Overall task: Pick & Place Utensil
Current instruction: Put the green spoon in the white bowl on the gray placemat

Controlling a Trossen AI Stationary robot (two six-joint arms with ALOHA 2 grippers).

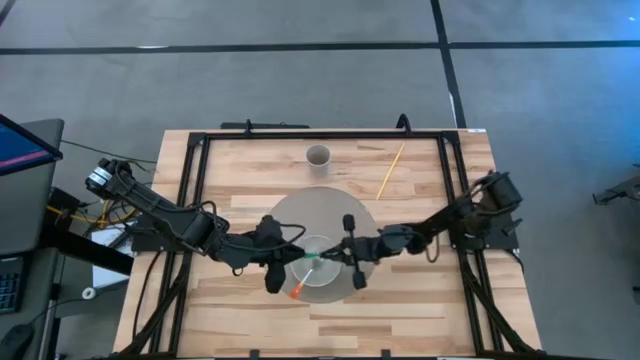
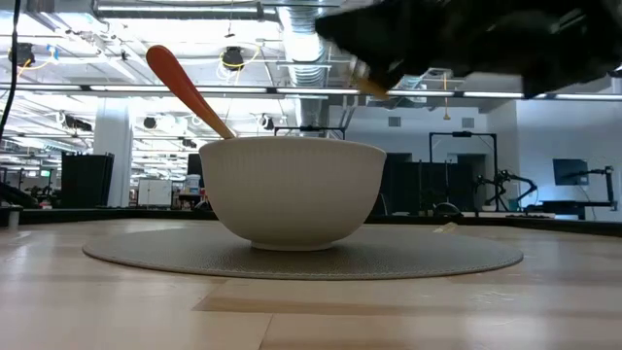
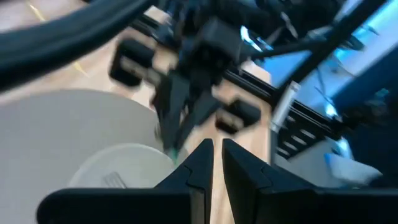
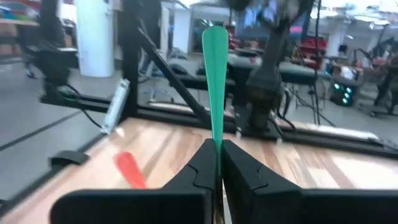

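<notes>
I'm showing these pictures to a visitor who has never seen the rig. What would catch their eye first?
Probably the white bowl on the round grey mat at mid-table, with an orange-handled utensil leaning out over its rim. Next, both arms meeting over it: the right gripper pinches a green utensil, and the left gripper, fingers nearly together, faces it. Farther back stand a small cup and a yellow stick.

over bowl (image 1: 318, 262): blocked by both hands | far table (image 1: 260, 160): open beside cup (image 1: 318, 156)
</notes>
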